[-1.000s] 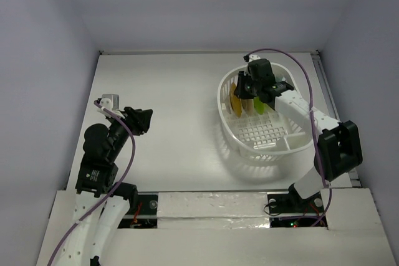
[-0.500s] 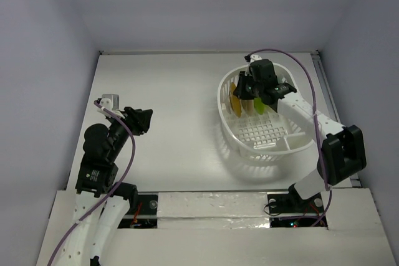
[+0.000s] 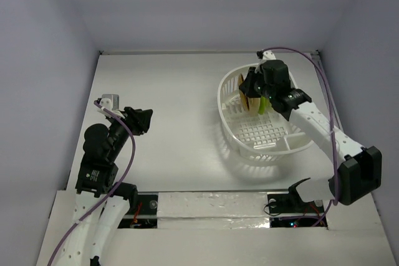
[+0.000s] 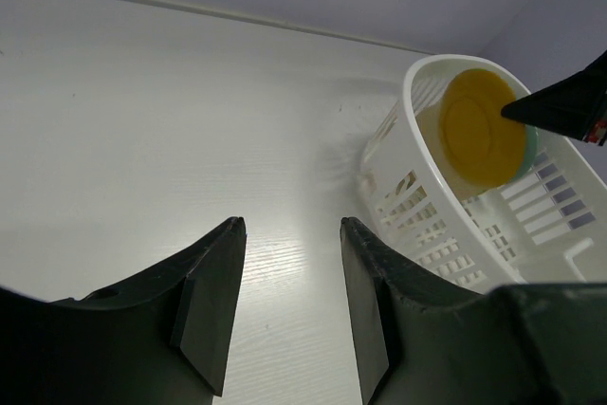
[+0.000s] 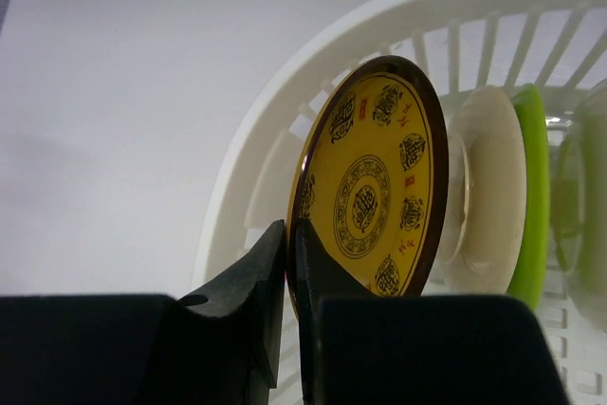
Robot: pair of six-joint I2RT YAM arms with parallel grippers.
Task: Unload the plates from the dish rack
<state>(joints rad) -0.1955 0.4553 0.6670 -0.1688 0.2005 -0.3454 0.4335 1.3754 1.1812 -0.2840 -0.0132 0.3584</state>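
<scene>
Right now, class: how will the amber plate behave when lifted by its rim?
The amber plate looks rigid, so it probably won't flex. Its glossy surface, pinched only at the rim by the right gripper, may slip or swing. Standing on edge, it could roll if released.

On the desk's (image 3: 174, 91) right half sits the dish rack (image 3: 222, 113), the plates (image 5: 484, 187) on edge in a row at its far end, the right claw (image 5: 290, 244) seemingly gripping the leftmost plate (image 5: 370, 192), the left claw (image 4: 291, 230) well apart leftward.
</scene>
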